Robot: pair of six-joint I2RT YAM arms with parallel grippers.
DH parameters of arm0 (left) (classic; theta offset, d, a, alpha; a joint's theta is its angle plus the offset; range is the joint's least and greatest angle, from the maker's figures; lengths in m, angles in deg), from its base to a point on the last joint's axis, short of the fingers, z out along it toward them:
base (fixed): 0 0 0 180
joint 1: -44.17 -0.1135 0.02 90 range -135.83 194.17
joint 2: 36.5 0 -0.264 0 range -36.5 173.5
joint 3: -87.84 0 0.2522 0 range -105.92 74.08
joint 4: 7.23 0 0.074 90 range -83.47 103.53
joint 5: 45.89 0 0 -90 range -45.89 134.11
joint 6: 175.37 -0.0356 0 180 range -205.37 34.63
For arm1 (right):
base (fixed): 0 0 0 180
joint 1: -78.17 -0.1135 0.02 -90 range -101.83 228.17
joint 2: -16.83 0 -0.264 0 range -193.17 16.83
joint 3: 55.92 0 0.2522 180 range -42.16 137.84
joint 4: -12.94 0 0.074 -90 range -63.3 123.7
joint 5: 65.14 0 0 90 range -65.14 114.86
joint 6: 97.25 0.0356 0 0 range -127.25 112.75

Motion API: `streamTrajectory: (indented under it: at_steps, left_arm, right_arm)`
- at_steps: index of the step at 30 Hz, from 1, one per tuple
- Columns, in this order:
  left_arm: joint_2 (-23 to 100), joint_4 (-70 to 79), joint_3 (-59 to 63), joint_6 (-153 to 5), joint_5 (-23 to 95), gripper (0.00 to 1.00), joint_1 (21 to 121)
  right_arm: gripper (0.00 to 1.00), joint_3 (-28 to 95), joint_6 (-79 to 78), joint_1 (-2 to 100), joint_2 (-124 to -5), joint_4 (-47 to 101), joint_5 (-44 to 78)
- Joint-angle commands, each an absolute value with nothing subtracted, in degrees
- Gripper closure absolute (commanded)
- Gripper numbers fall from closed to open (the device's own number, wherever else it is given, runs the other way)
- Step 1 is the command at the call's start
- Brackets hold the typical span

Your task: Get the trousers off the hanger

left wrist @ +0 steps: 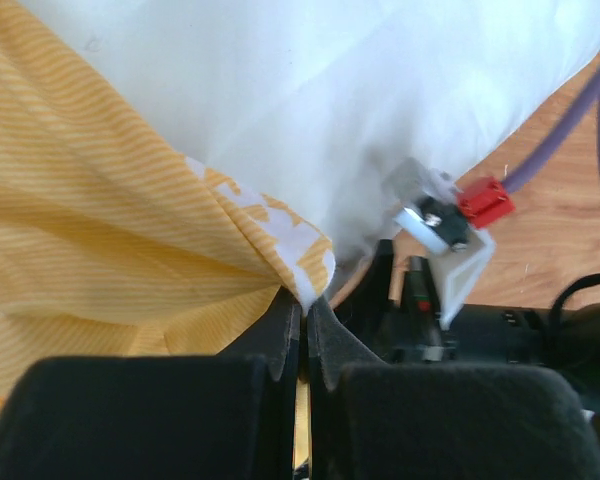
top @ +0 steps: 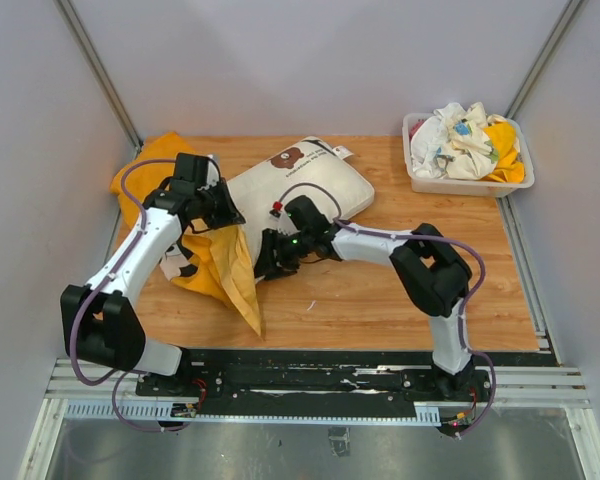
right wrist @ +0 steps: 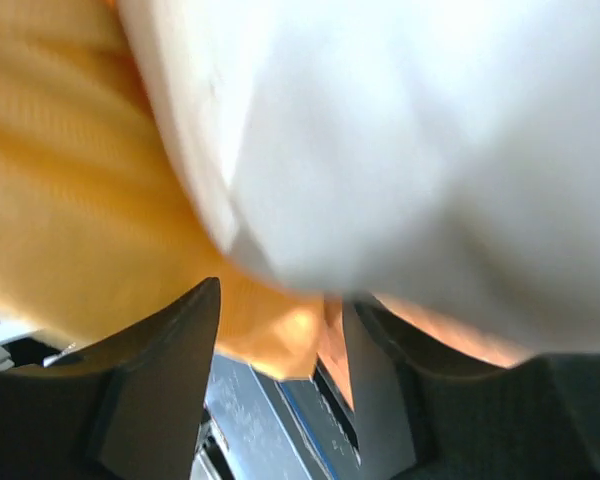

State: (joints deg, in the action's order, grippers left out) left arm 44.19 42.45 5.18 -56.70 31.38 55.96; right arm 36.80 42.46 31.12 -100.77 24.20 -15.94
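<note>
The yellow striped cloth lies bunched on the wooden table, partly under a white cloth with a bear print (top: 298,185). My left gripper (top: 216,214) is shut on a white-patched edge of the yellow cloth (left wrist: 130,230), pinched at the fingertips of the left gripper (left wrist: 305,304). A white bracket with a red tab (left wrist: 450,225) on my right gripper sits just right of it; the tab also shows in the top view (top: 277,208). My right gripper (top: 268,260) is open, and a corner of yellow cloth (right wrist: 280,335) hangs between its fingers (right wrist: 180,330) in the right wrist view (right wrist: 280,300).
A white basket (top: 420,182) full of mixed clothes stands at the back right. More yellow cloth (top: 140,180) spreads at the back left near the wall. The black rail (top: 310,375) runs along the near edge.
</note>
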Motion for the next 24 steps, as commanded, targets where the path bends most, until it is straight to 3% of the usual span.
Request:
streamTrajectory:
  at_steps: [1, 11, 18, 24]
  left_arm:
    - [44.5, 37.9, 7.1, -56.8, 28.4, 1.0, 56.5]
    - [46.4, 36.0, 7.7, -56.3, 26.9, 1.0, 56.5]
    - [47.2, 35.8, 7.3, -56.4, 26.3, 1.0, 56.5]
    - [47.4, 36.1, 6.8, -56.5, 26.0, 1.0, 56.5]
  right_arm:
    - [0.45, 29.0, 36.0, 35.3, -89.0, 27.0, -13.5]
    - [0.35, 23.8, 26.3, 48.7, -76.2, 43.0, -2.5]
    - [0.31, 39.4, 16.3, 55.4, -84.0, 51.3, 12.1]
    - [0.27, 49.4, 14.6, 58.6, -93.3, 51.3, 16.7]
